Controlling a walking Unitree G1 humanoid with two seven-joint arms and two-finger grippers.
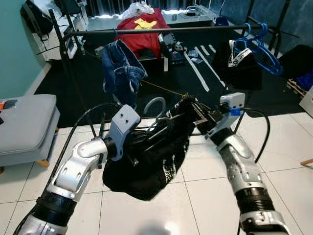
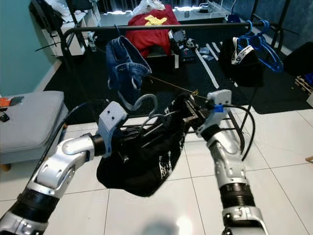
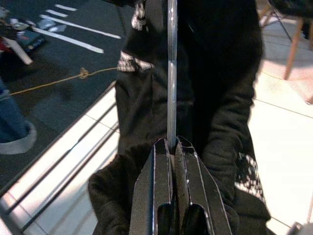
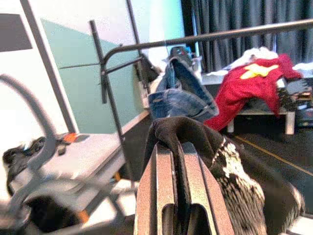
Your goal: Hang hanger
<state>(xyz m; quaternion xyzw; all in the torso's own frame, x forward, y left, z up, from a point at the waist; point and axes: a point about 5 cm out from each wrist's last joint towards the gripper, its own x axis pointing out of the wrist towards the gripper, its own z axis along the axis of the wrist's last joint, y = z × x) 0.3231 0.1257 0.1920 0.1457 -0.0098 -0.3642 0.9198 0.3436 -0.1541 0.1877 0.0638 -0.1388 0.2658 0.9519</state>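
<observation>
Denim shorts (image 1: 121, 68) on rail (image 1: 195, 30), blue hangers (image 1: 261, 49), red shirt (image 1: 144, 30) behind

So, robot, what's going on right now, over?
Left gripper shut on grey hanger. Right gripper shut on black garment. Rail ahead, jeans hanging on it.

- Grey hanger (image 1: 155, 105) — hook clear, shoulders buried in black garment (image 1: 146, 166).
- Left gripper (image 1: 142, 147) fingertips closed on the hanger.
- Right gripper (image 1: 195, 113) tips pinching the fabric.
- Grey bench (image 1: 24, 129), far left — cut off by the frame edge.
- Hanger hook (image 4: 34, 127) blurred in right wrist view.
</observation>
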